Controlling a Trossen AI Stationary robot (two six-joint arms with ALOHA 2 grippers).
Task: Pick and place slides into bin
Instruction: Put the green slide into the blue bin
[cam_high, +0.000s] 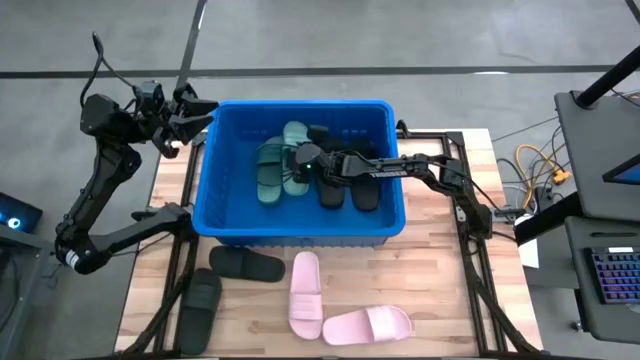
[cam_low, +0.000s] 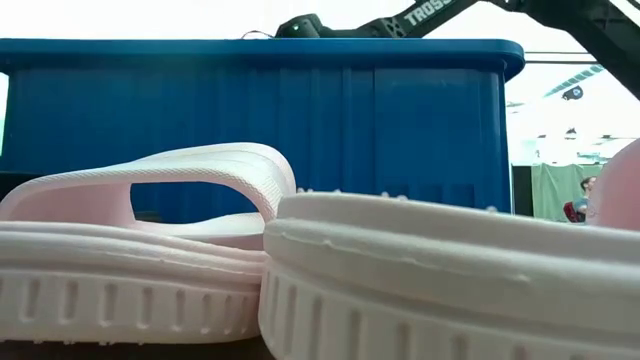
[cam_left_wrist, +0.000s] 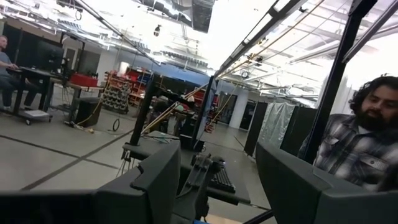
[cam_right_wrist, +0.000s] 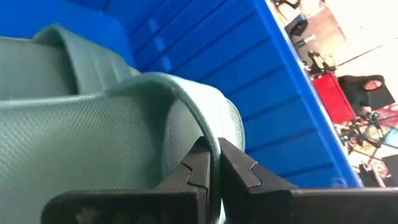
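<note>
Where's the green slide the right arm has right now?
In the high view it is inside the blue bin, toward its left half beside the other green slide; the right gripper is shut on the green slide's strap.

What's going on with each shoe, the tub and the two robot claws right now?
Blue bin: upright on the table, holding four slides.
Green slides: in the bin, one pinched at its strap.
Black slides in the bin: lying loose.
Black slides on the table: waiting.
Pink slides: on the table.
Right gripper: shut on a green slide.
Left gripper: raised beside the bin, open, empty.
</note>
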